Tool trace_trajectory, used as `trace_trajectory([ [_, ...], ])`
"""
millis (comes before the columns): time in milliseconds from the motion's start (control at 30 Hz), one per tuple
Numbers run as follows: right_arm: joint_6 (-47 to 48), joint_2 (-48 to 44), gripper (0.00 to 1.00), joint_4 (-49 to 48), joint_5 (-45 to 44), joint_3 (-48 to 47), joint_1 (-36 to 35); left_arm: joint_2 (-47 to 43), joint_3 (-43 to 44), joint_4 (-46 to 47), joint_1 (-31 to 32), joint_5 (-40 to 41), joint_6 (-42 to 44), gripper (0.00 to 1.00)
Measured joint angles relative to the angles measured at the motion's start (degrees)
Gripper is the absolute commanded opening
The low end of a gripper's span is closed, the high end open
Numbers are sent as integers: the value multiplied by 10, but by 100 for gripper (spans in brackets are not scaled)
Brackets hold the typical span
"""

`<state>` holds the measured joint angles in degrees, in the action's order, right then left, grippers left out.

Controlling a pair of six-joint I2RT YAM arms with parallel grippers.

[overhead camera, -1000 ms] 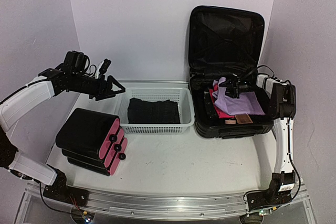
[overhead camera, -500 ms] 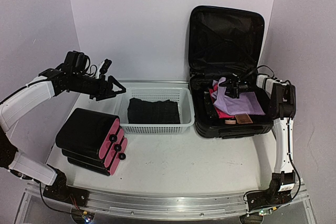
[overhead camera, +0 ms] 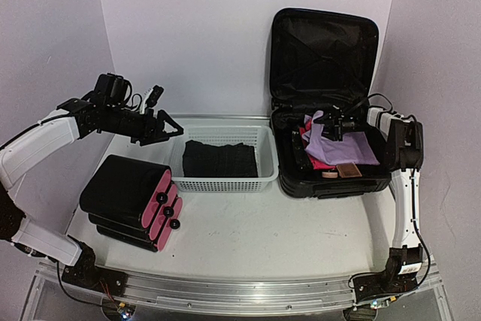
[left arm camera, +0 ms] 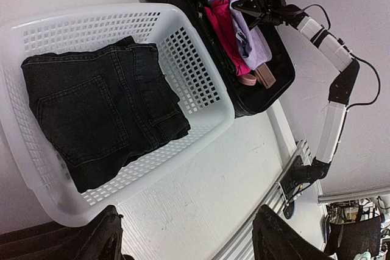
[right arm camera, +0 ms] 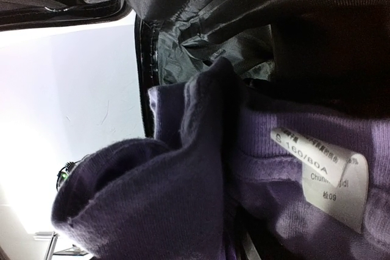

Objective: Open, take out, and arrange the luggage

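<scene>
The luggage (overhead camera: pixel 323 50) stands open at the back right, its lid upright, and its lower shell (left arm camera: pixel 277 71) also appears in the left wrist view. Inside lie a purple garment (overhead camera: pixel 346 144) and a pink one (overhead camera: pixel 319 159). My right gripper (overhead camera: pixel 329 124) reaches in from the right, into the bunched-up purple cloth. The right wrist view is filled by that purple garment (right arm camera: pixel 183 199) and its white label; the fingers are hidden. My left gripper (overhead camera: pixel 169 129) hovers open and empty above the left end of the white basket (overhead camera: pixel 225 184), with its fingers (left arm camera: pixel 103 238) wide apart.
Folded black jeans (overhead camera: pixel 219 159) lie in the basket. A smaller black case with a pink side and black knobs (overhead camera: pixel 128 193) sits at the front left. A small brown item (overhead camera: pixel 347 170) rests at the suitcase's front edge. The lilac wall stands close behind.
My left gripper has shifted slightly to the right over the basket's left end. The right arm and the purple garment look unchanged.
</scene>
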<state>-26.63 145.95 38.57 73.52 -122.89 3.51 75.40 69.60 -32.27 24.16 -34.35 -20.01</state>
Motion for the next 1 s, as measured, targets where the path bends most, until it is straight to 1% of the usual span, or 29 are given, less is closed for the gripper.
trace_trajectory([
  [167,0,0,51,-1,1,0,0,0,0,0,4,0,0,74],
  [267,0,0,54,-1,2,0,0,0,0,0,6,0,0,74],
  [467,-1,1,54,-2,6,-1,1,0,0,0,7,0,0,74],
  [533,-2,1,51,-3,6,-1,1,0,0,0,7,0,0,74],
  [633,-3,3,43,-3,6,-1,1,0,0,0,7,0,0,74],
  [767,-6,5,41,-4,6,-2,1,0,0,0,8,0,0,74],
  [867,-9,5,35,-5,7,-2,1,0,0,0,10,0,0,74],
  [933,-11,5,28,-7,8,-2,1,1,0,0,10,0,0,74],
  [1000,-18,5,24,-10,9,-2,1,1,0,0,10,0,0,74],
])
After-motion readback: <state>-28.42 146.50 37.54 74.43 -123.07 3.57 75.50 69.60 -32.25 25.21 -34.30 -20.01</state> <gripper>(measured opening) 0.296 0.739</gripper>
